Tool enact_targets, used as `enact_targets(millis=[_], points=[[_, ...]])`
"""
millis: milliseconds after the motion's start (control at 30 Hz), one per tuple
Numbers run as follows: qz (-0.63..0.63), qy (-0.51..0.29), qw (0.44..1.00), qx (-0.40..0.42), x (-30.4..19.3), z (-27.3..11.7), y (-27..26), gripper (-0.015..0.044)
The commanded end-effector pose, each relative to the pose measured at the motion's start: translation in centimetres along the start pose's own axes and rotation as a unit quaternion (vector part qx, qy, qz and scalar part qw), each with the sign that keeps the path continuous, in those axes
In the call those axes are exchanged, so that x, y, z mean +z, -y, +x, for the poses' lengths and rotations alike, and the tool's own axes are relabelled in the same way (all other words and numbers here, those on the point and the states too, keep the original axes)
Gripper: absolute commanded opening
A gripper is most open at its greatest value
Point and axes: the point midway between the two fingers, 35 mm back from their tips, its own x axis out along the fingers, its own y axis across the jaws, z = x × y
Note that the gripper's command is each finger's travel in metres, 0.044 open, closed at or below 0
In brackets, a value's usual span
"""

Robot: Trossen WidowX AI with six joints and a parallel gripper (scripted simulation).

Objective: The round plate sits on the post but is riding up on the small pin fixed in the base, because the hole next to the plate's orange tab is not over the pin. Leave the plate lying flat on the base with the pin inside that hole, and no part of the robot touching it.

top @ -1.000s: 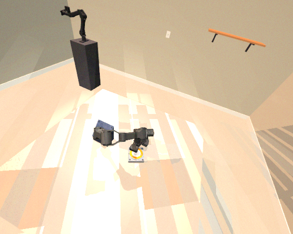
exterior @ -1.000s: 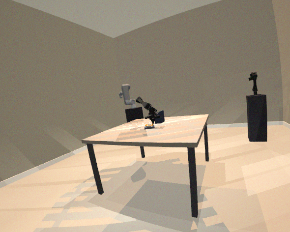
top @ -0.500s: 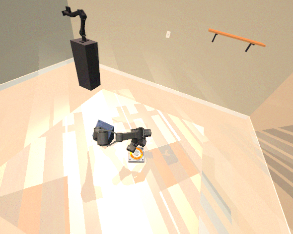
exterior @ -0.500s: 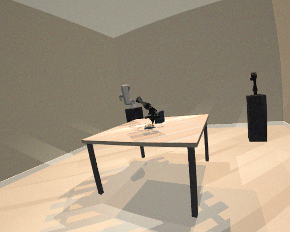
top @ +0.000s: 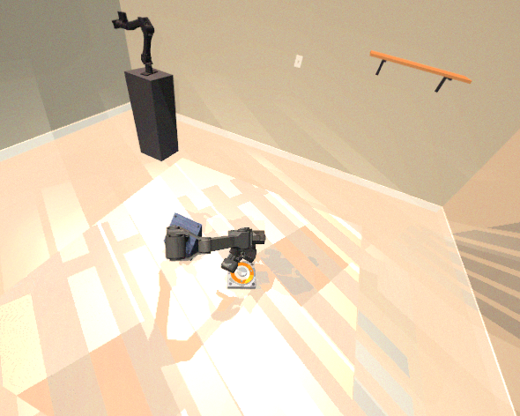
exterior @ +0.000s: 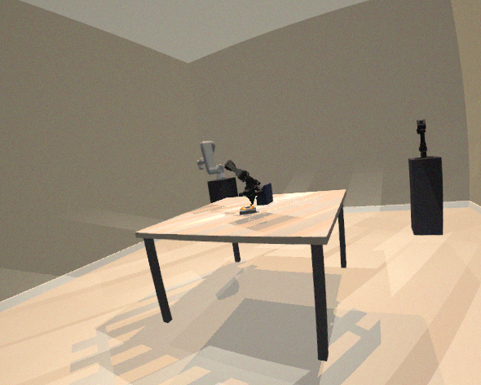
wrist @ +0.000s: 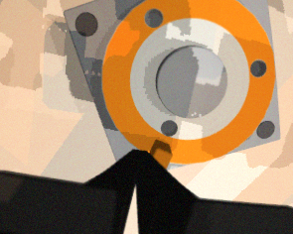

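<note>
Jaws, closed on nothing, seemingly touch the plate's orange tab.

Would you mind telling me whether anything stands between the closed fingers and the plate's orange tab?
Nothing visible does. In the wrist view the shut gripper has its tips right at the orange tab on the near rim of the plate; whether they touch is unclear.

You are looking at a square wooden table with a pale, sun-patched top and four dark legs, standing on a light wood floor. Near the middle of the top lies a small grey square base, flat on the wood. Just beside it stands the arm's dark mount, next to a blue block.
</note>
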Motion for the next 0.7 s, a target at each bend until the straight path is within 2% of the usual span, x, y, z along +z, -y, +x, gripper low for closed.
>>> enact_targets(millis=[0,667], points=[[-0.001,-0.002,1.0,-0.003,-0.2,0.1,0.6,0.0],[-0.002,-0.002,1.0,-0.004,-0.6,0.0,2.4,0.0]])
